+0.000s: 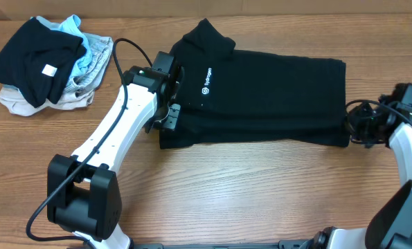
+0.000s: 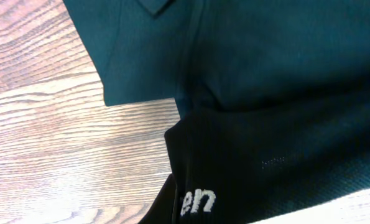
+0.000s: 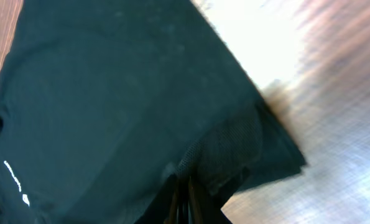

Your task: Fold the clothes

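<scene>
Shirt (image 1: 261, 97) lies in the middle of the table (image 1: 261, 200), already folded into a long band with the logo (image 1: 206, 77) up; I think a fold across is left. The right gripper (image 1: 352, 128) looks closed on the hem. For the left gripper (image 1: 169, 112), at the collar side, I cannot tell.

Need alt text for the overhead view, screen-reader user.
A black polo shirt, folded into a long rectangle with collar and white logo toward the left, lies across a wooden table. The left gripper sits at its collar end and the right gripper at its opposite edge; a pile of other clothes sits in the far left corner.
</scene>
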Controlling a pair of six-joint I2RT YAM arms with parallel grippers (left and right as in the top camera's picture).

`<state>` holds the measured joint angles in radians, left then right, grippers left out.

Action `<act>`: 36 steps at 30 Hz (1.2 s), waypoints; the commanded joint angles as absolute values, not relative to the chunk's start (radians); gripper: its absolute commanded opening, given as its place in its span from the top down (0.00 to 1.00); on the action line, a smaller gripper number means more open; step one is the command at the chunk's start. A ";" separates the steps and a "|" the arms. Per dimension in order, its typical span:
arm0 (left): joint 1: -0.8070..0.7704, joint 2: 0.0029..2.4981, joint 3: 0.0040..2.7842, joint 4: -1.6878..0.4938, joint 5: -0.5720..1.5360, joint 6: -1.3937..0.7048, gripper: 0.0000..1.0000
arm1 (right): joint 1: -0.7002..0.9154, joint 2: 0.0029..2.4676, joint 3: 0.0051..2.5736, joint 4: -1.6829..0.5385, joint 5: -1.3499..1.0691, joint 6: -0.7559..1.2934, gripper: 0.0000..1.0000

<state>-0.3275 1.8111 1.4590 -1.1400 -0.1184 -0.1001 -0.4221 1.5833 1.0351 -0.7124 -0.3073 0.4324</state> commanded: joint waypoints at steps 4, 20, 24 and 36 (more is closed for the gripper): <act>-0.334 1.818 1.431 -1.104 -0.165 -0.090 0.96 | -0.388 1.625 1.045 -0.646 -0.285 0.426 0.92; -0.334 1.818 1.426 -0.925 -0.218 -0.093 0.84 | -0.386 1.641 1.045 -0.547 -0.271 0.418 0.91; -0.334 1.818 1.426 -0.933 -0.217 -0.093 0.72 | -0.386 1.641 1.045 -0.575 -0.270 0.418 0.69; -0.334 1.818 1.422 -0.987 -0.132 -0.090 0.50 | -0.386 1.814 1.045 -0.624 -0.203 0.419 0.40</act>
<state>-0.3275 1.8111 1.4311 -0.9794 -0.1898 -0.0971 -0.3882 1.7668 1.0351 -0.6361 -0.2340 0.4187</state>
